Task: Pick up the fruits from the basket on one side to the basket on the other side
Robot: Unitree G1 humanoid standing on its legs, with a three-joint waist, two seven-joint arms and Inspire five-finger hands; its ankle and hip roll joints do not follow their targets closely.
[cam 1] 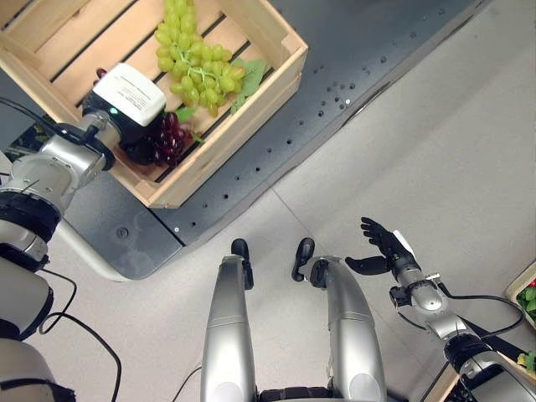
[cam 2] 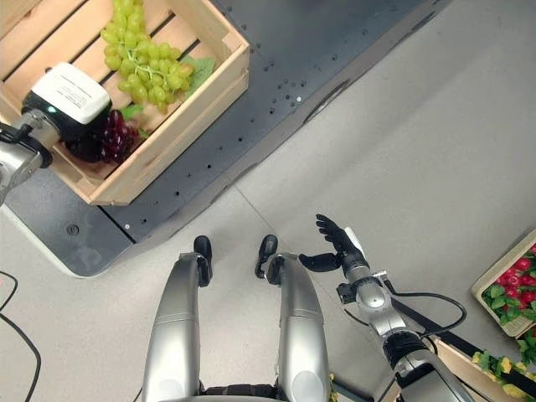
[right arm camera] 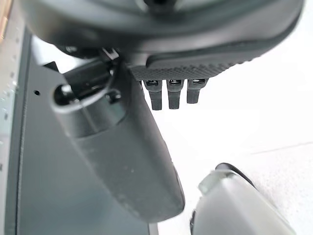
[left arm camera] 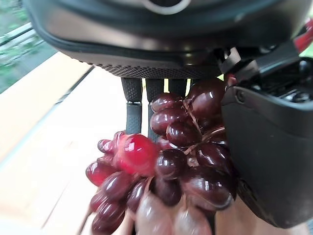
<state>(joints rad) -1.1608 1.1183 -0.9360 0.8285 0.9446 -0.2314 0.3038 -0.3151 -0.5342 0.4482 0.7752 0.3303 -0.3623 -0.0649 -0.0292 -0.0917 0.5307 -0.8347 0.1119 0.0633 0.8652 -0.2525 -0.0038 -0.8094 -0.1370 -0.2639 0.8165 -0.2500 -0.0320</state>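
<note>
Dark red grape bunch [left arm camera: 171, 171] pinched by left hand [cam 1: 138, 126] in slatted wooden crate [cam 1: 251, 100], 10 o'clock. Right hand [cam 2: 339, 247] idle, fingers relaxed. Grasp step; next needs lift clear.

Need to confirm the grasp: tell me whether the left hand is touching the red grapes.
Touching. In the left wrist view the left hand has its fingers behind the red grapes and the thumb pressed against the bunch's other side.
</note>
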